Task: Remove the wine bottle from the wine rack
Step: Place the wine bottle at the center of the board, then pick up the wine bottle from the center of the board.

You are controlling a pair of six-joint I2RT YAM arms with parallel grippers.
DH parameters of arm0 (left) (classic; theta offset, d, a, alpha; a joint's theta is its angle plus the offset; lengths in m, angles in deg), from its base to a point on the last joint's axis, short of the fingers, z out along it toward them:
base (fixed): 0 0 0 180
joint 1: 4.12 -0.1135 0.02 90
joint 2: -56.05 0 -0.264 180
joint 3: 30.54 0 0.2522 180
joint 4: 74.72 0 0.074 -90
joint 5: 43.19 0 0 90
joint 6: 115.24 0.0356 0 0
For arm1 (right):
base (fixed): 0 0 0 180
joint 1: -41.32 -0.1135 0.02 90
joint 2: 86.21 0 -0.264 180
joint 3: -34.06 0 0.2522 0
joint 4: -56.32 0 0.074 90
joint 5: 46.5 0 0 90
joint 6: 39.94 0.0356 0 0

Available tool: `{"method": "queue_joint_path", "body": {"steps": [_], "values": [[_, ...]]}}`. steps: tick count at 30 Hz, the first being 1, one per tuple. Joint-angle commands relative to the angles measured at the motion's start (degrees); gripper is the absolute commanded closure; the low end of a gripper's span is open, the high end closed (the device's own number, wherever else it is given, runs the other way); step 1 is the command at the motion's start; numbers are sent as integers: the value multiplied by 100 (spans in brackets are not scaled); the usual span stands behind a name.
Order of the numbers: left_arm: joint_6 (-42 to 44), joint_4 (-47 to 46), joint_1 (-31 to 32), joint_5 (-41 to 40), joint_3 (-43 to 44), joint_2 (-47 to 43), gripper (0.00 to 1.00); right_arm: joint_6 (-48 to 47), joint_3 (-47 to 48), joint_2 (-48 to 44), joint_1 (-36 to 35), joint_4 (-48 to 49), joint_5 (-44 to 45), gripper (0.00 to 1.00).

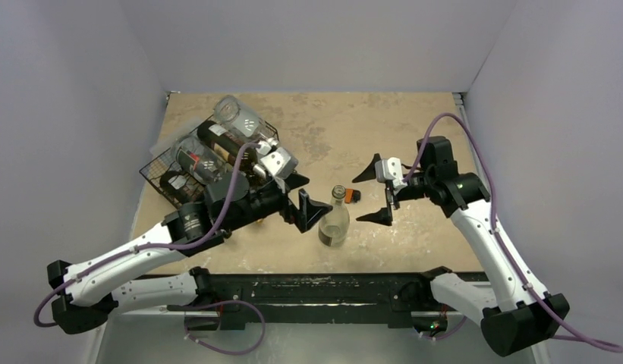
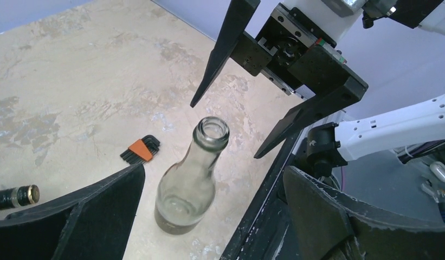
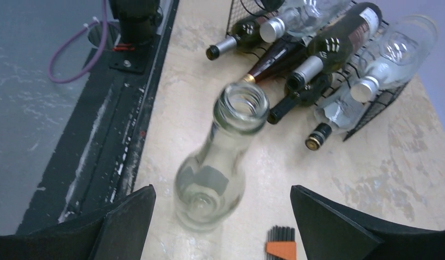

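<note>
A clear empty wine bottle stands upright on the table near the front edge, off the wine rack. My left gripper is open just left of the bottle and does not touch it. From the left wrist the bottle shows between and beyond the wide-apart fingers. My right gripper is open to the bottle's right, also apart from it. In the right wrist view the bottle, slightly blurred, stands between the spread fingers.
The black wire rack at the back left holds several lying bottles, dark and clear. A small orange-and-black hex key set lies just behind the standing bottle. The black mounting rail runs along the near table edge.
</note>
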Motion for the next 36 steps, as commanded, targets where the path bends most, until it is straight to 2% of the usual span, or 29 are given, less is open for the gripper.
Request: {"method": "queue_joint_path", "body": {"steps": [1, 9, 16, 28, 36], "values": [[-416, 45, -39, -125, -460, -704, 0, 1068, 247, -12, -540, 357, 325, 1], [-1142, 535, -39, -935, -1519, -2215, 0, 1678, 385, 333, -876, 687, 287, 1], [-1477, 1063, -39, -1230, -2066, -3028, 0, 1872, 504, 584, -1076, 916, 208, 7], [-1875, 1448, -39, -1429, -2282, -3123, 0, 1908, 674, 869, -1449, 1061, 282, 26], [-1653, 1467, -39, -1431, -2150, -3068, 0, 1919, 652, 872, -1487, 1175, 292, 49]]}}
